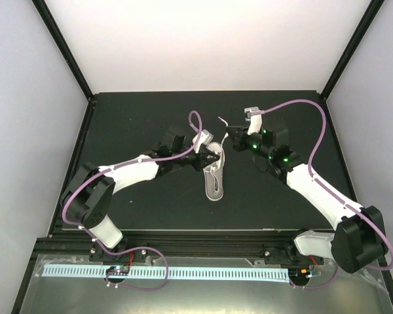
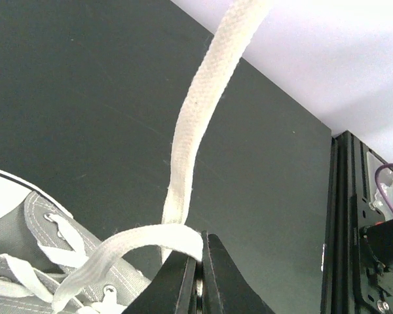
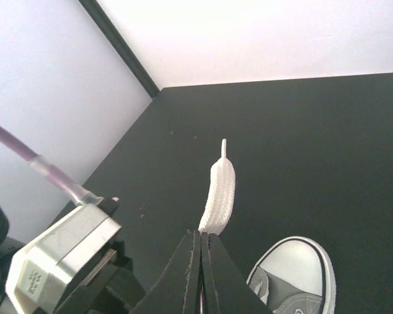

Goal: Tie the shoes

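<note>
The grey sneaker (image 1: pixel 215 178) with white sole and toe cap lies in the middle of the black table. My left gripper (image 1: pixel 215 159) is over its top end, shut on a white lace (image 2: pixel 195 111) that loops over the fingertips (image 2: pixel 183 265) and runs up out of frame. The shoe's eyelets show at lower left in the left wrist view (image 2: pixel 33 261). My right gripper (image 1: pixel 228 139) is behind and right of the shoe, raised, shut on the end of a lace (image 3: pixel 221 190). The short end with its tip sticks out past the jaws. The toe cap (image 3: pixel 295 265) shows below.
The black table (image 1: pixel 137 118) is bounded by black frame posts (image 1: pixel 62 49) and white walls. Purple cables (image 1: pixel 301 104) arc over both arms. The left arm's grey wrist block (image 3: pixel 59 252) sits close to the right gripper. A black rail (image 2: pixel 354 216) edges the table.
</note>
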`<state>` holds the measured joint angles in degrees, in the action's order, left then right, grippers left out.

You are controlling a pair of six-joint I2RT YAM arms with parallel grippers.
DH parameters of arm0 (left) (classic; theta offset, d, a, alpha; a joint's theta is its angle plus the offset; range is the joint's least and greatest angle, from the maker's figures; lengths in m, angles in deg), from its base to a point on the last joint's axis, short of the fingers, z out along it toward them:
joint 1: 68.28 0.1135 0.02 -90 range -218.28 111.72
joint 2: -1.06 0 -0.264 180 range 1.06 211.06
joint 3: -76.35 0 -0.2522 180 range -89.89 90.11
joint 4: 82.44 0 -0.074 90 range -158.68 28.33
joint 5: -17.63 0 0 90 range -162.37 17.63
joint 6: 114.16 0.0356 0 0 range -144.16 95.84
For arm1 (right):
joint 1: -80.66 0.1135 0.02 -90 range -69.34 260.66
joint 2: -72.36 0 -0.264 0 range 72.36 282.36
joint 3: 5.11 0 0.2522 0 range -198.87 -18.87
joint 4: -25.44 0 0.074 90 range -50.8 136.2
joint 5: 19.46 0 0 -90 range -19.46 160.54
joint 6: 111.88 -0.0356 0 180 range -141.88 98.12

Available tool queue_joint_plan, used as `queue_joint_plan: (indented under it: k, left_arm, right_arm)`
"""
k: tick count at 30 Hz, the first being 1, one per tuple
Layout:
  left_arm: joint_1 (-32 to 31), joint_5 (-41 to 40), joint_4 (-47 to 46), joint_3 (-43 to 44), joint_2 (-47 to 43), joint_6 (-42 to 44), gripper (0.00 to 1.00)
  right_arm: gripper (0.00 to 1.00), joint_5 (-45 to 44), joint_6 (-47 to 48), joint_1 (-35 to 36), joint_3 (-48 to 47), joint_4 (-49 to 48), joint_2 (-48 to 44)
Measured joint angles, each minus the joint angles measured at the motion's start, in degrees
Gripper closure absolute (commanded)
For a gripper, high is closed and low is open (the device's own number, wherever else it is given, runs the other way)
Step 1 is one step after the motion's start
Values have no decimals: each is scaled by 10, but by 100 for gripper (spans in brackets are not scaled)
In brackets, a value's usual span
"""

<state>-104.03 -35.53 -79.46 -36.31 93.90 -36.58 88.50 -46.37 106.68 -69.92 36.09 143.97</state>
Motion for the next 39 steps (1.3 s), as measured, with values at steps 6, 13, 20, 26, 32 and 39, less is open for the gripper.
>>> queue_joint_plan:
  k: [6,13,20,26,32,39]
  left_arm:
    - [0,7,2,15,16,0,97]
    - [0,8,4,28,24,0,89]
    - [0,7,7,45,38,-2,79]
    - [0,7,9,45,48,-2,76]
    - [0,4,9,54,53,-2,74]
    - [0,-8,11,56,56,-1,71]
  right_arm:
    - [98,23,-3,0,14,-22,-4]
    - [98,37,-5,0,19,-32,-12]
    - [98,40,-5,0,20,-34,-13]
    - [99,43,-5,0,20,-34,-13]
    - [98,47,-6,0,20,-34,-13]
    - [98,52,-12,0,20,-38,-13]
